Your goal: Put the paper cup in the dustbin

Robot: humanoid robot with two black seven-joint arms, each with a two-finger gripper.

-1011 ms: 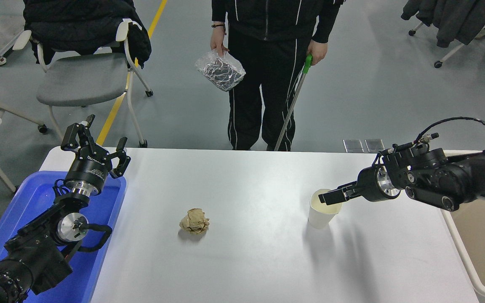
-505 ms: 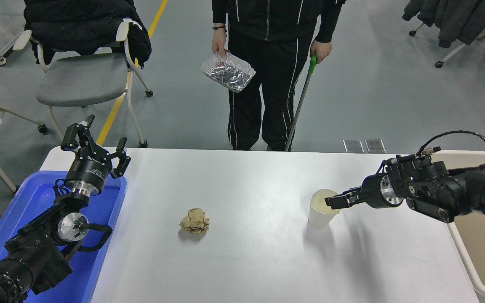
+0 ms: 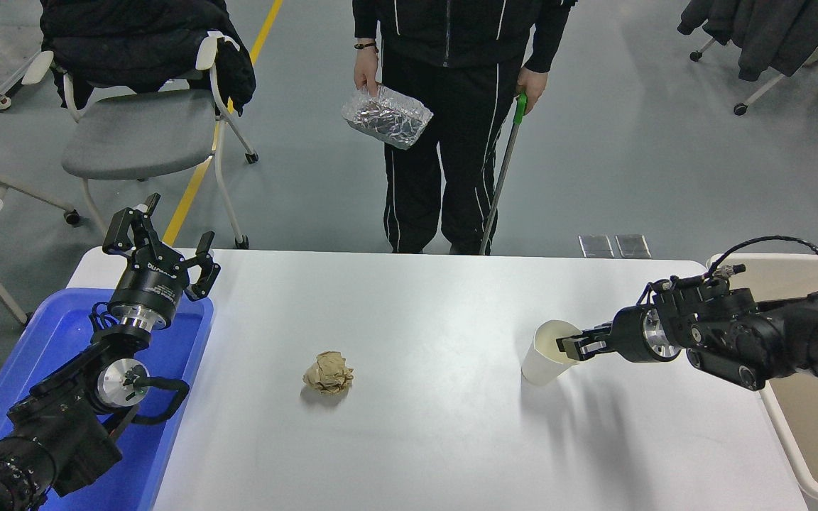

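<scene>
On the white table (image 3: 416,440), the right gripper (image 3: 571,346) pinches the tilted paper cup's (image 3: 547,355) rim.

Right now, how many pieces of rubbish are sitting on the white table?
2: a paper cup at the right gripper, tilted, and a crumpled brown paper ball near the middle.

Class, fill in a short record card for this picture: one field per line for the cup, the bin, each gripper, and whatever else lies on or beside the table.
paper cup: white, tilted toward the right gripper, base on the white table
right gripper: shut on the cup's rim
dustbin: beige, at the table's right edge
left gripper: open, parked over the blue tray
other: crumpled brown paper ball, mid-table
</scene>
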